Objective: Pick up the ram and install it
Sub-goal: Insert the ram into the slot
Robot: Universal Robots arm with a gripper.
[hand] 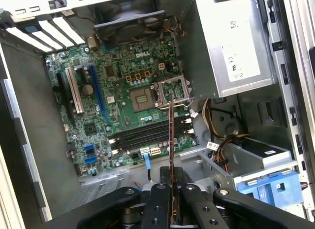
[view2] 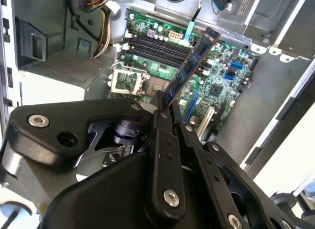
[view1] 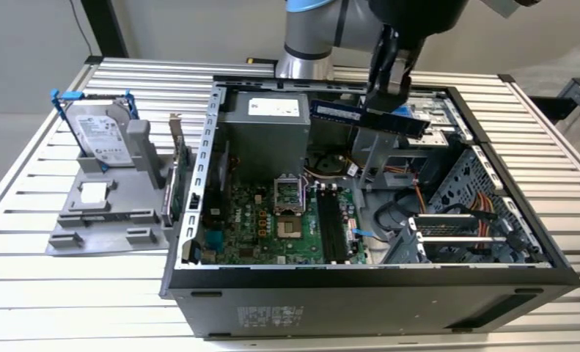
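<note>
Hard drive point(view1: 104, 136): on stand, exterior view's left, well apart.
Slots point(view1: 331, 227): unfilled, inside case point(view1: 368, 308).
Ram point(view1: 368, 117): aloft over case, clear of slots.
Gripper point(view1: 388, 94): clamped near ram's middle.
Risk: ram may tilt and miss its slot.

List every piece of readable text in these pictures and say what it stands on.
Only "DELL", on the motherboard, can be quoted reliably.
White label on the power supply: print too small to read.
White label on the hard drive: blurred.
Sticker on the outer wall of the computer case: blurred.
The ram, held in the gripper: no legible print.
</note>
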